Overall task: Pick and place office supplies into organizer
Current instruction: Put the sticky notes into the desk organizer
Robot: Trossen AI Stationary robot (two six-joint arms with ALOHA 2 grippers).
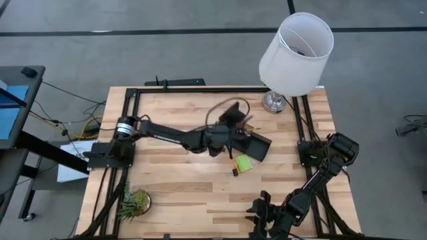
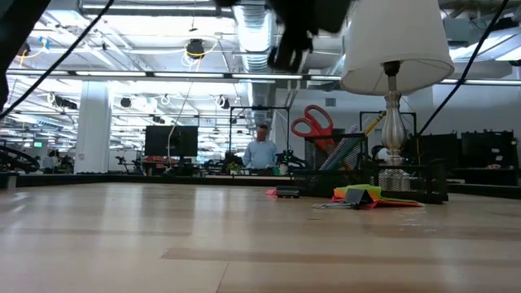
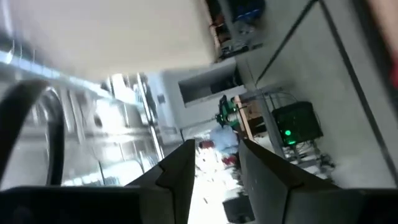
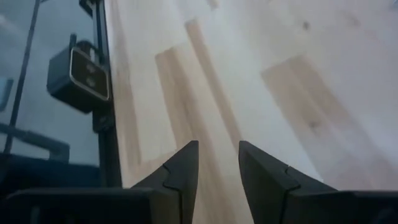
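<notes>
Organizer (image 1: 257, 145) is sitting frame-centre; left gripper (image 1: 230, 123), fingers apart and empty, is hovering above; sticky-note pad (image 1: 243, 164) likely needs grasping next.

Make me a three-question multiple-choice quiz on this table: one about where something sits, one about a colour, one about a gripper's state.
1. Where is the lamp?
A. far right corner of the table
B. near left corner
C. table centre

2. What colour are the scissors' handles?
A. blue
B. red
C. yellow

3. The left gripper is:
A. shut on a pencil
B. empty, with a gap between its fingers
C. out of view

Answers: 1 A, the high view shows it beside the right arm's rail at the far edge. 2 B, red loops stand above the organizer. 3 B, room background shows through the gap.
</notes>
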